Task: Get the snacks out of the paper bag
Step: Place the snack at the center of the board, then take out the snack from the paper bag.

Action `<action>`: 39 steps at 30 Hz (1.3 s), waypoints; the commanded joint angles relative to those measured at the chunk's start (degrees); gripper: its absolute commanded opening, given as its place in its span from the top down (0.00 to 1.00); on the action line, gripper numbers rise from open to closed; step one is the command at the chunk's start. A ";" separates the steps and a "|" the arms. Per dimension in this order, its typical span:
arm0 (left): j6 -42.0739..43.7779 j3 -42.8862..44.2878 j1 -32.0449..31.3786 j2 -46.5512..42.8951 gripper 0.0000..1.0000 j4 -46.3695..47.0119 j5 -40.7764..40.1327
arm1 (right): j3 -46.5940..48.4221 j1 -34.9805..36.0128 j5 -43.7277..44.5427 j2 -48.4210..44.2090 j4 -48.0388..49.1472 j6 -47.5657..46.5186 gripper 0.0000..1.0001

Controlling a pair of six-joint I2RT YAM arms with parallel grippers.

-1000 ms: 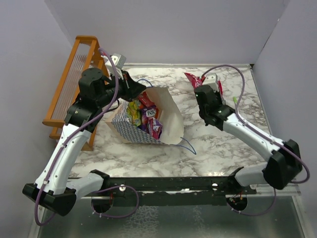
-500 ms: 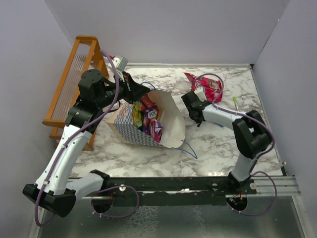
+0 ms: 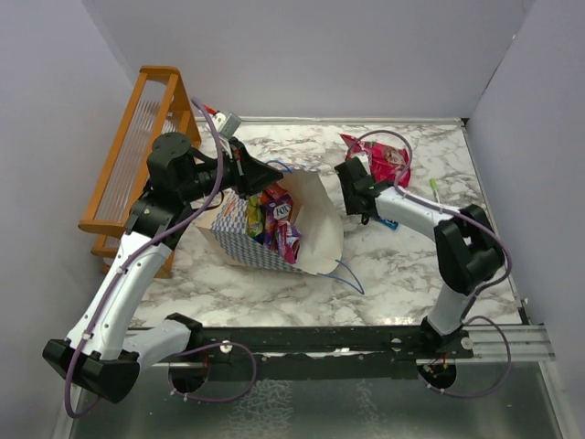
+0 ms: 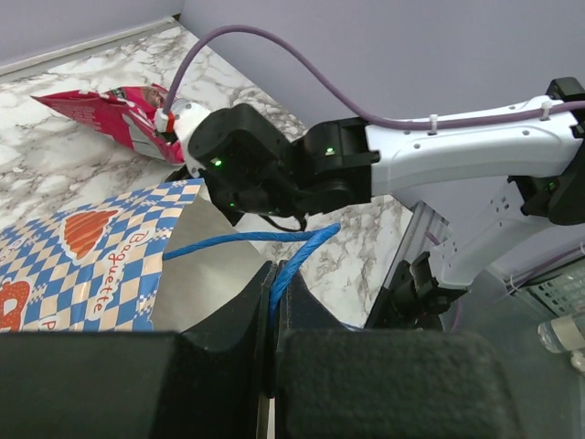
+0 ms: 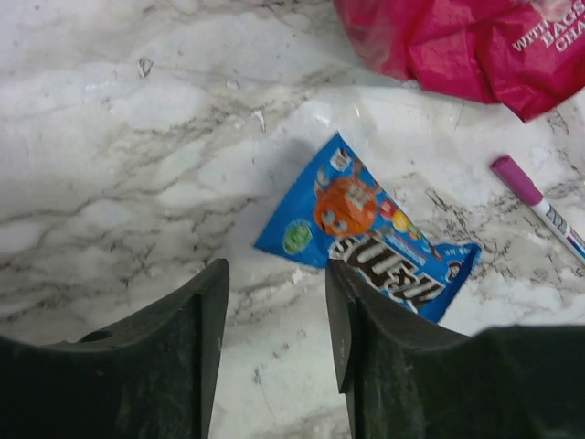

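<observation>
Paper bag [image 3: 315,229] stands upright on the marble table [image 3: 411,274], with the blue-white checkered band on the near-left and plain beige paper on the right. Its mouth gapes open, seen from above. A loose handle [image 3: 347,272], thin blue cord, sticks out at the near side. Inside the bag is a pile of snacks [image 3: 277,219]: small shiny packets in purple, orange, green-yellow and red.

Left gripper [image 4: 272,279] is clamped tight on the cord handle [image 4: 247,242] at the bag's far rim. Right gripper [image 5: 274,274] sits just right of the bag, low over the table, fingers apart and holding nothing.

Blue packet [image 5: 366,229] lies flat on the table just past the right fingertips, ungripped. It is glossy, with an orange cartoon figure and brown lettering. A purple pen [image 5: 535,201] lies beside it. Farther off is the pink-red packet [image 3: 382,160], crumpled, near the table's far edge. A green pen [image 3: 434,190] lies to its right. Orange wooden rack [image 3: 137,151] stands at the far left.
</observation>
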 commanded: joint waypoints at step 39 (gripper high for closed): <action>-3.24 -0.70 -0.61 -2.08 1.00 4.63 4.85 | -23.66 28.21 -17.25 -36.47 24.72 7.12 0.43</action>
